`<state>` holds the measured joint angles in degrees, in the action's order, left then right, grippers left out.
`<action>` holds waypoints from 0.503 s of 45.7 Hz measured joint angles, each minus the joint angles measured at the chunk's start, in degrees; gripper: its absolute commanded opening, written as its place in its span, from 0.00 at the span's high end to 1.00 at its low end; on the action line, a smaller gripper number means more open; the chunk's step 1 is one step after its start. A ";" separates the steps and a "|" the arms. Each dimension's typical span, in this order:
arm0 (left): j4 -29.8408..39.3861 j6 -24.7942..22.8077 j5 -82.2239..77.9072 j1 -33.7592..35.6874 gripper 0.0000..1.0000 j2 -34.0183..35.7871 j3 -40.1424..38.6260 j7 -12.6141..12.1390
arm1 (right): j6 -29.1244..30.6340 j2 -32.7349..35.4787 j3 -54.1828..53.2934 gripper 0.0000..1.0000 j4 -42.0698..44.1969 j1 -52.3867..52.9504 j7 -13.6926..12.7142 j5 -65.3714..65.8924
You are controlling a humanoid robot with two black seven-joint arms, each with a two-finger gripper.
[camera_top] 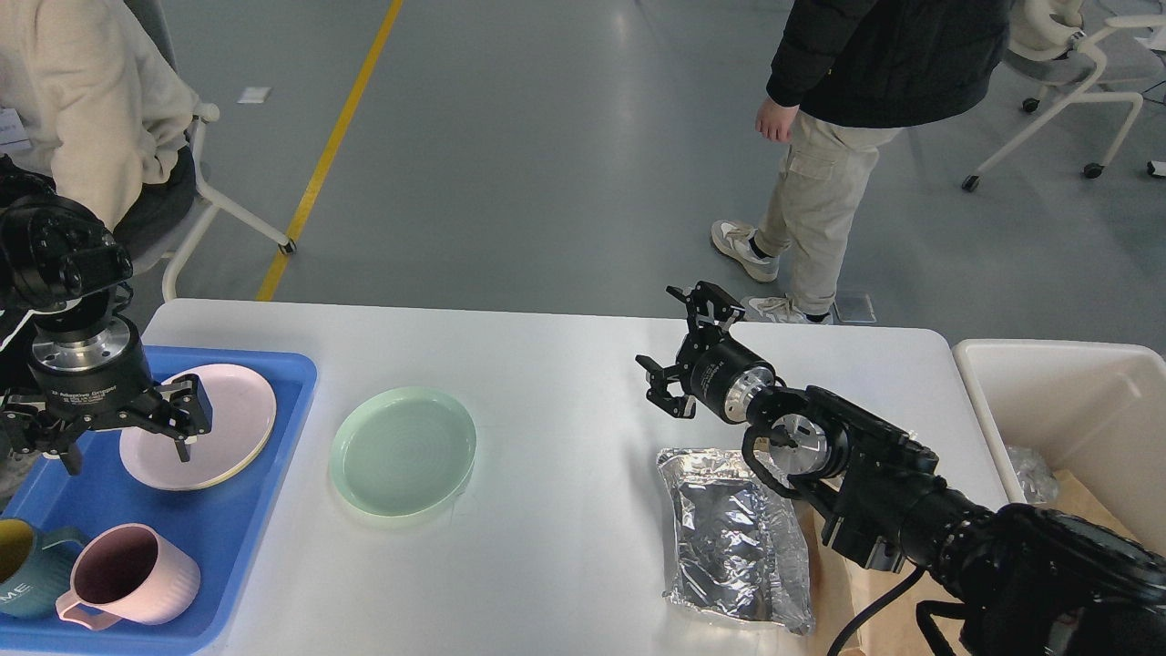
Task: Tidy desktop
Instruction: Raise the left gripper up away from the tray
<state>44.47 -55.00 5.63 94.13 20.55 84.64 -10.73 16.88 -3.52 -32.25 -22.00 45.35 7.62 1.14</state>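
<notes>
On the left end of the desktop [565, 364], a wide white smooth tabletop with rounded corners that fills the lower half of the view, sits a blue plastic tray [273, 392]. It holds a pale pink plate [228, 428] at its far side, and nearer the view's bottom edge a pink ribbed mug [137, 574] with a teal mug [23, 569] just left of it, touching or nearly so. The left gripper [114, 433] hangs over the tray, covering the pink plate's left part, fingers spread wide and empty.

Right of the tray, on the bare tabletop, lies a round mint-green plate [404, 451] with a shallow raised rim, apart from the tray. Farther right lies a crumpled silver foil pouch [729, 538], shiny and wrinkled, with brown paper [833, 583] under its right edge. The right gripper [688, 351] is just beyond the pouch, above the tabletop, its fingers splayed wide and holding nothing; the black arm behind it crosses over the pouch's right corner.

Off the desktop's right end stands a cream-white rectangular bin [1057, 383]. Inside it are something crinkled and clear, perhaps plastic wrap [1031, 474], and brown paper or card; the arm hides much of it.

Beyond the table, on the grey floor, a person in khaki trousers [820, 200] stands, and a seated person in a cream top [82, 100] is at far left.
</notes>
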 measured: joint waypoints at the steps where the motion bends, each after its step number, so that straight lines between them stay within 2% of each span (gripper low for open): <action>1: 0.07 0.00 0.02 0.36 0.04 0.00 -0.08 0.05 | 0.00 0.00 0.00 0.00 0.00 0.00 0.00 0.00; 13: 0.31 0.00 -0.17 5.06 0.04 1.18 2.05 -0.34 | 0.00 0.00 0.00 0.00 0.01 0.00 0.00 0.00; 23: 0.54 -0.01 0.59 14.13 0.04 3.86 5.77 -0.23 | 0.00 0.00 0.00 0.00 0.00 0.00 0.00 0.00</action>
<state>45.02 -55.01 6.22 108.27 24.41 90.41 -10.96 16.87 -3.51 -32.25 -22.00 45.35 7.62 1.14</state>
